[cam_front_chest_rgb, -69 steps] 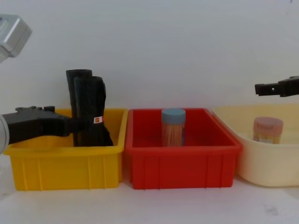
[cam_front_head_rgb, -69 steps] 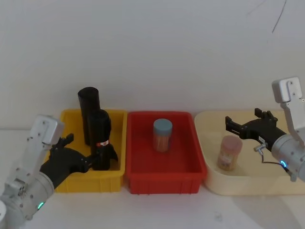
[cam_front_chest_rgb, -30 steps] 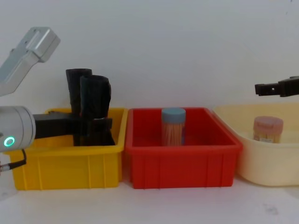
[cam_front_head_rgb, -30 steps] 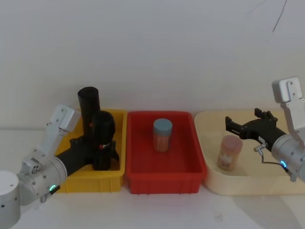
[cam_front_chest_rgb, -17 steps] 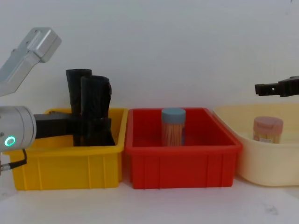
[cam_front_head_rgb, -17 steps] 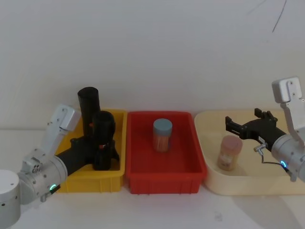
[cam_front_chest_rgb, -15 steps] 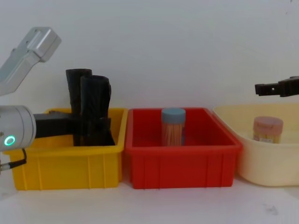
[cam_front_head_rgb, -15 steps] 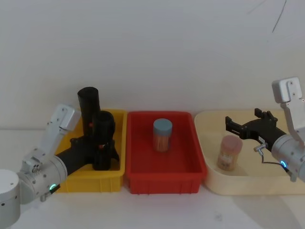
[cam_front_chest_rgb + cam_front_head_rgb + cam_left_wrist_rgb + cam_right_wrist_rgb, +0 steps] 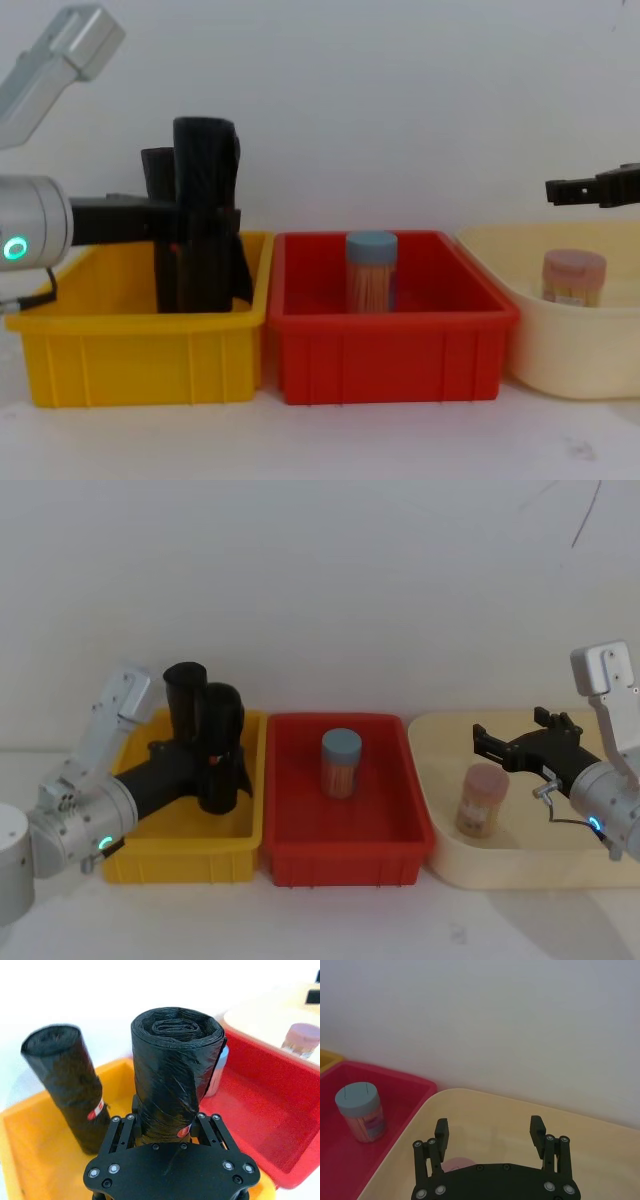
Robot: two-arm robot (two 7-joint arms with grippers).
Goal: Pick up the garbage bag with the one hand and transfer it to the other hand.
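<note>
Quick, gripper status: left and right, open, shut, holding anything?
Left gripper: closed on the garbage bag, at the yellow bin.
Right gripper: open, holding nothing, above the beige tray.

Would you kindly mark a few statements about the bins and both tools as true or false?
1. The left tool is shut on the garbage bag. True.
2. The right tool is shut. False: it hovers open above the beige tray.
3. The blue-lidded jar stands in the red bin. True.
4. The slimmer black roll stands in the red bin. False: it stands in the yellow bin.
</note>
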